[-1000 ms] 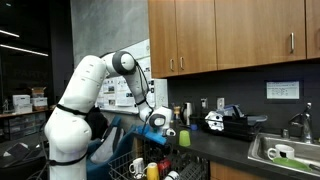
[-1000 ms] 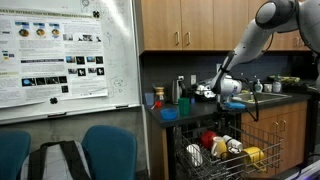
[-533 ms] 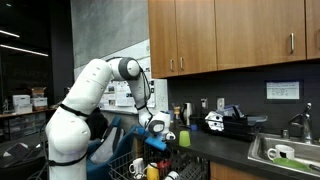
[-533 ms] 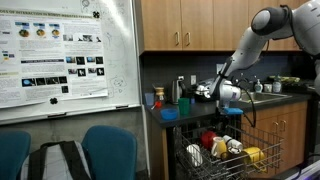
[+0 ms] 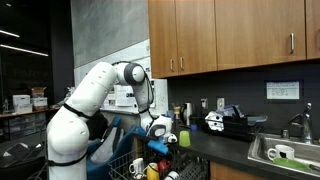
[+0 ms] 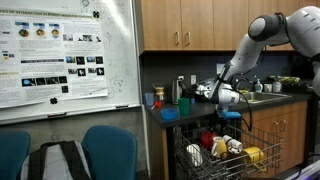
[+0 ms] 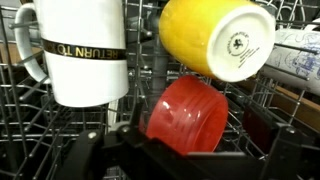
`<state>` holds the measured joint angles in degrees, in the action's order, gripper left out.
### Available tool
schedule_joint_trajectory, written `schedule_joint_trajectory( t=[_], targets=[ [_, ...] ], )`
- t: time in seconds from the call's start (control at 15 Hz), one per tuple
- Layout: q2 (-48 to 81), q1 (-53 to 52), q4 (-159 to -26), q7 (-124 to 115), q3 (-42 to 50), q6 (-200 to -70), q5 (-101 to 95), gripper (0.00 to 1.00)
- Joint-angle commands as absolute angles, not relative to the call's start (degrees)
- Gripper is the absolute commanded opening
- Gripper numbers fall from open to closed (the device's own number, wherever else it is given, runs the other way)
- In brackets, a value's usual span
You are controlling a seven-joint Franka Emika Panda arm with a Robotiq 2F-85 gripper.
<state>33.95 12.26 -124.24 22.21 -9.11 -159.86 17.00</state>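
Right now the gripper [image 6: 231, 112] hangs over a pulled-out dish rack [image 6: 268, 138], and its two fingers are spread wide apart. It holds nothing. In both exterior views the arm bends down from above, and the gripper [image 5: 160, 146] points at the rack below the front edge of the worktop [image 5: 215, 146].

In the wrist view the gripper [image 7: 185, 168] shows as dark shapes along the bottom, with one finger at each side. The red cup [image 7: 188, 112] sits right between them. It lies tipped on its side in the middle of the rack [image 7: 20, 115], with its round bottom facing the camera. The fingers do not touch it.

Just beside the red cup, and a bit further from the gripper, is a yellow cup [image 7: 215, 38]. It is tipped over too, and its white bottom shows. The two cups look like they touch, but I cannot tell for sure. A white mug [image 7: 85, 55] stands toward the other side edge of the rack. It has a dark band with gold letters around it, and its handle points out to the edge.

In an exterior view the red cup [image 6: 208, 138] is small and sits deep in the rack, under the gripper.
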Motion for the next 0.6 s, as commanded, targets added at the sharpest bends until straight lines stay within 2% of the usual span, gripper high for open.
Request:
schedule_joint_trajectory(
  t=[0.0, 0.53],
  targets=[
    [36.6, 14.5, -121.3, 22.0, -11.0, -161.1, 16.0, 1.00],
    [40.6, 15.1, -117.5, 22.1, -12.2, -160.4, 14.8, 1.00]
  ],
)
